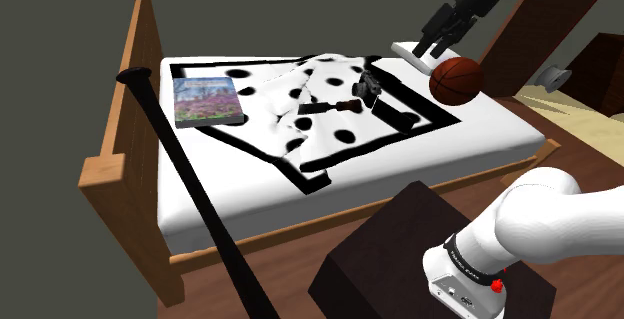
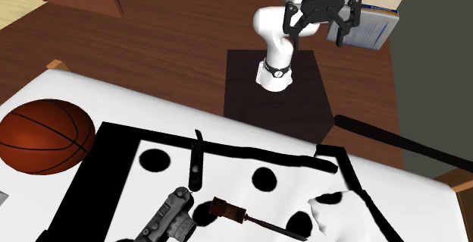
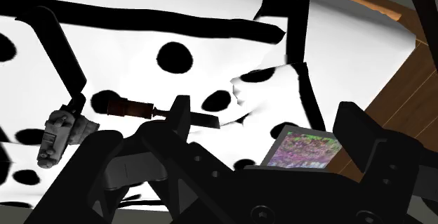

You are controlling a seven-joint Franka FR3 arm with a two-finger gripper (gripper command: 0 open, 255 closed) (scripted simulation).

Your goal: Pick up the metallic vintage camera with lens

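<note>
Camera (image 1: 370, 89) lies on the bed (image 1: 440, 157), on the spotted cover (image 1: 262, 102), just beside a brown-handled tool (image 2: 227, 209); the basketball (image 1: 457, 79) sits further off. Its body reads slanted in the second exterior view, long axis running diagonally. Hand (image 2: 316, 34) is released, fingers spread, nothing between them, hanging well above the bed. From the hand, the camera is down and toward the shoulder view's left. In the wrist view it sits outside one finger (image 3: 105, 161), not in the gap. My judgement: I must shift sideways over it, square the wrist across its short side, then descend.
</note>
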